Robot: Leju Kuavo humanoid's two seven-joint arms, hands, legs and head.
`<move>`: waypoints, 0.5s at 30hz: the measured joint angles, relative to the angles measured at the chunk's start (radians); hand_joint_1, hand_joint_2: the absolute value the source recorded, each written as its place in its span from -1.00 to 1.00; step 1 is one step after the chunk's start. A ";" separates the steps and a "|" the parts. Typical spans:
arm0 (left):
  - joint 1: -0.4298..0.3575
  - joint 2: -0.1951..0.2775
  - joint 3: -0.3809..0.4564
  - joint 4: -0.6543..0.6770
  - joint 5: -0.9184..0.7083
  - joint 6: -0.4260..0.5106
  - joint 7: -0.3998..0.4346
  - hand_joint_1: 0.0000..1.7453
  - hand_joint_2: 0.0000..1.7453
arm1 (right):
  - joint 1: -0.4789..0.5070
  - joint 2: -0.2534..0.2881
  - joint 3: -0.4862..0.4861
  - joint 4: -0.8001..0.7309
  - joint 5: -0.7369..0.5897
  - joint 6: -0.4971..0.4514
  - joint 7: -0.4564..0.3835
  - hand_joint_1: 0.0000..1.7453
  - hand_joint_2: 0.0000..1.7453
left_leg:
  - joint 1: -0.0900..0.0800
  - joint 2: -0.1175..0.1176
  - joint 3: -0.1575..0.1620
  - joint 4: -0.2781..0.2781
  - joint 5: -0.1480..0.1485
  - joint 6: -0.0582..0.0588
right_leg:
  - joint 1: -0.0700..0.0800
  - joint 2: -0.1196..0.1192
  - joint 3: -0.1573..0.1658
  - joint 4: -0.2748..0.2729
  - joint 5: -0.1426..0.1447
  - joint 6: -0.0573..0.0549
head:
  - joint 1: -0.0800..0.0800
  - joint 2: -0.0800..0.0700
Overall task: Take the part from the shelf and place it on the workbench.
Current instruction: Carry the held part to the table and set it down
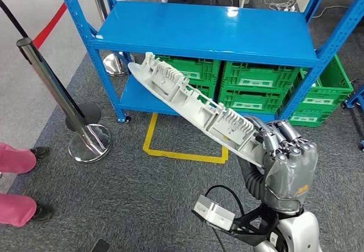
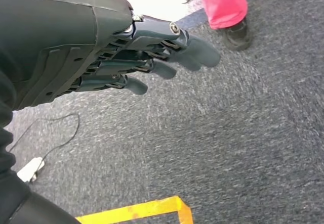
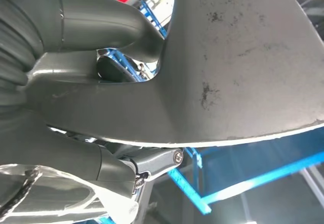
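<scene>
The right robot hand (image 1: 288, 164) has its fingers wrapped around one end of the long grey plastic part (image 1: 195, 105), gripping it firmly. The part sticks out from the hand at a slant, off the shelf (image 1: 206, 33) and in the air in front of it, its ribbed inner side facing up and its far end near the shelf's front left post. The blue shelf has green crates (image 1: 253, 84) on its lower level. The left robot hand (image 2: 153, 57) hangs over the grey carpet (image 2: 237, 148) with its fingers stretched out, slightly apart, holding nothing. A person in pink trousers (image 1: 16, 160) and dark shoes stands off to the left, beside a chrome barrier post (image 1: 56, 90). Yellow tape (image 1: 184, 152) marks the floor in front of the shelf.
</scene>
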 joint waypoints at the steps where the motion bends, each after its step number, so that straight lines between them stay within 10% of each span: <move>1: 0.000 0.000 0.004 0.001 -0.001 0.001 0.000 -1.00 1.00 | -0.001 0.000 0.001 0.002 0.000 0.000 0.000 1.00 1.00 | 0.001 0.000 -0.003 -0.003 0.013 -0.005 | 0.002 0.001 -0.005 -0.009 -0.001 -0.008 | -0.001 0.000; 3: -0.001 0.002 0.013 0.004 -0.004 0.002 -0.001 -1.00 1.00 | -0.005 0.000 0.002 0.006 0.000 0.001 0.000 1.00 1.00 | 0.005 -0.001 -0.012 0.004 -0.004 -0.017 | 0.002 -0.003 -0.030 -0.003 0.018 -0.025 | 0.000 0.000; 7: -0.003 0.004 0.025 0.012 -0.012 0.004 -0.002 -1.00 1.00 | -0.010 0.000 0.004 0.014 0.000 0.001 0.002 1.00 1.00 | 0.008 -0.001 -0.052 0.216 -0.207 -0.033 | 0.003 -0.009 -0.083 0.003 0.070 -0.047 | -0.005 0.000; 10: -0.007 0.004 0.030 0.014 -0.017 0.004 -0.005 -1.00 1.00 | -0.011 -0.001 0.006 0.021 0.000 0.001 0.003 1.00 1.00 | 0.009 -0.002 -0.031 0.315 -0.187 -0.032 | 0.008 -0.010 -0.145 0.023 0.104 -0.048 | -0.006 0.000; 12: -0.008 0.004 0.033 0.015 -0.019 0.004 -0.007 -1.00 1.00 | -0.013 -0.001 0.009 0.023 0.000 0.001 0.003 1.00 1.00 | 0.008 -0.003 0.051 0.235 -0.139 -0.023 | 0.010 -0.008 -0.188 0.042 0.121 -0.045 | -0.006 0.000; 15: -0.017 0.004 0.039 0.016 -0.021 0.004 -0.010 -1.00 1.00 | -0.022 -0.001 0.011 0.025 0.000 0.004 0.005 1.00 1.00 | 0.001 -0.006 0.195 0.028 -0.179 -0.006 | 0.012 -0.008 -0.219 0.060 0.145 -0.030 | -0.006 0.000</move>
